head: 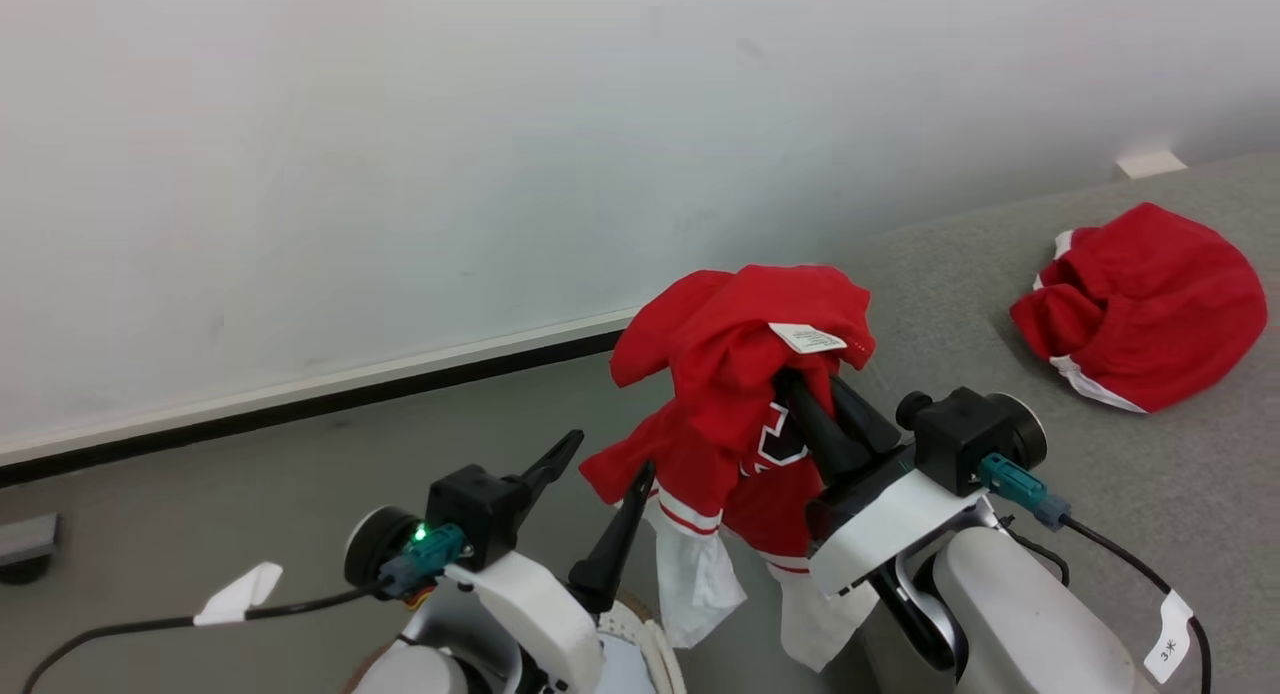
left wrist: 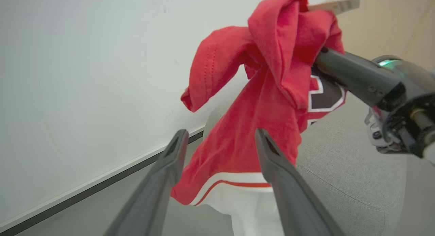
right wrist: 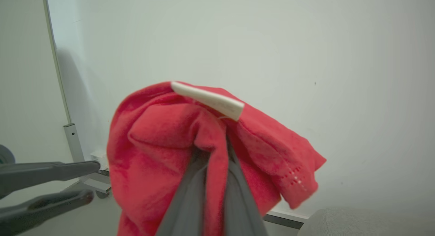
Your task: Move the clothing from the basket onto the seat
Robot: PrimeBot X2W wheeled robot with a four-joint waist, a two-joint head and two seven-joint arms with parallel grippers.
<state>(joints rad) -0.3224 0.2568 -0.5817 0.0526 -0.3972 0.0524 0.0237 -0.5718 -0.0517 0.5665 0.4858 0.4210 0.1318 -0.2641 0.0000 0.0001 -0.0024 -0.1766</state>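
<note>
My right gripper (head: 803,382) is shut on a red garment (head: 735,374) with a white tag, white trim and black-and-white lettering. It hangs in the air beside the edge of the grey seat (head: 950,274). In the right wrist view the cloth (right wrist: 163,151) wraps over the closed fingers (right wrist: 190,202). My left gripper (head: 612,454) stands open just left of the hanging cloth (left wrist: 244,127), nothing between its fingers (left wrist: 170,168). A second red garment (head: 1140,304) lies bunched on the seat at the far right. A bit of the basket (head: 660,654) rim peeks out below my left arm.
A white wall with a black baseboard (head: 300,404) runs behind the grey floor. A small white block (head: 1150,162) sits at the seat's back edge. A grey object (head: 25,544) lies on the floor at far left. A metal post on a wheeled base (right wrist: 69,137) stands by the wall.
</note>
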